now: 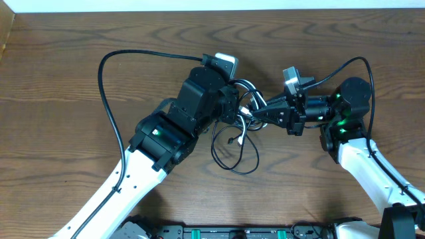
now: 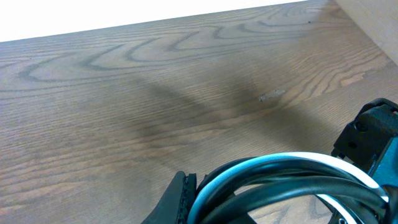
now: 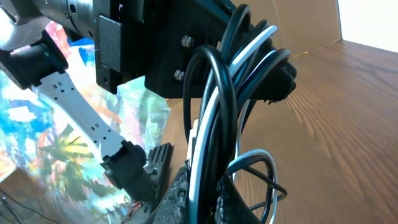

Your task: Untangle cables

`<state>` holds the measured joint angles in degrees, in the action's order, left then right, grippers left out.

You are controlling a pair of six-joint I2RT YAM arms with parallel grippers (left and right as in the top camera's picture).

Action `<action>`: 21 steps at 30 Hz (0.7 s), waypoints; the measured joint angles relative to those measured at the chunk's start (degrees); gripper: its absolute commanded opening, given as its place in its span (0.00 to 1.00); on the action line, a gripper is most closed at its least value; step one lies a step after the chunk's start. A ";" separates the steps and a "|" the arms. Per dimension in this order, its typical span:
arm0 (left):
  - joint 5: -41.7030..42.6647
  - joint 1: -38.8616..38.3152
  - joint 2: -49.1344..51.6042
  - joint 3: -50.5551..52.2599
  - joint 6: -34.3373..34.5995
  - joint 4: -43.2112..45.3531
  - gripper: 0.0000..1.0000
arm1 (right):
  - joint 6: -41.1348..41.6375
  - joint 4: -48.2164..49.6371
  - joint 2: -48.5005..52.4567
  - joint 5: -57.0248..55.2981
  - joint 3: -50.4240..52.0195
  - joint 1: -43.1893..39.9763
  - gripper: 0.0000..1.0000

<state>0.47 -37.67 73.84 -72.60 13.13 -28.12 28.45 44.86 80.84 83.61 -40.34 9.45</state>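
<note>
The cables [image 1: 243, 105] are a small bundle of thin black cords and a white one, pinched between both grippers at the table's middle. Loose black loops [image 1: 236, 154] hang from it above the wood toward the front. My left gripper [image 1: 234, 106] comes in from the left and is shut on the bundle. In the left wrist view one finger [image 2: 181, 198] shows beside the black and white cords [image 2: 280, 177]; the other is hidden. From the right, my right gripper [image 1: 264, 113] is shut on the same bundle. Its fingers [image 3: 177, 199] squeeze the white and black cords [image 3: 208, 124].
A thick black robot wire [image 1: 106, 73] arcs over the table left of the left arm. The right arm's own wire [image 1: 352, 63] loops above its wrist. The table's far edge [image 1: 212, 9] runs along the top, and a lighter raised board [image 1: 5, 33] stands at the left corner.
</note>
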 measured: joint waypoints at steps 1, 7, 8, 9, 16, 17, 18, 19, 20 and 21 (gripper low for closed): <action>0.00 0.00 0.00 0.00 0.00 0.00 0.08 | -0.13 0.02 0.00 0.02 0.00 0.00 0.09; -0.44 0.02 0.00 0.00 1.31 0.04 0.08 | -0.96 0.00 0.00 0.52 0.00 -0.07 0.04; -0.44 0.02 -0.02 0.00 1.57 0.04 0.08 | -1.09 -0.02 0.00 0.55 0.00 -0.17 0.03; -0.42 0.02 -0.02 0.00 1.81 0.04 0.08 | -1.14 -0.07 0.00 0.55 0.00 -0.26 0.03; 0.35 0.13 -1.22 0.04 2.86 0.11 0.08 | -2.21 -9.81 -0.15 -1.22 -0.17 -3.39 0.20; -0.04 0.37 -1.75 0.04 3.23 0.17 0.08 | -2.23 -11.78 -0.15 -1.90 -0.13 -3.87 0.25; -0.39 0.55 -2.23 0.04 3.41 0.31 0.08 | -2.36 -12.98 -0.15 -2.49 -0.11 -4.22 0.25; -0.72 0.72 -2.91 0.04 3.52 0.28 0.08 | -2.40 -14.32 -0.15 -3.08 -0.04 -4.61 0.24; -0.92 0.81 -3.52 0.04 3.61 0.31 0.08 | -2.40 -15.12 -0.15 -3.69 -0.04 -4.83 0.24; -1.07 0.83 -4.13 0.04 3.63 0.31 0.08 | -2.40 -15.61 -0.15 -4.09 -0.04 -5.01 0.24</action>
<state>-0.60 -36.84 69.71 -72.55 16.75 -27.81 26.04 29.26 80.68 79.53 -40.38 4.45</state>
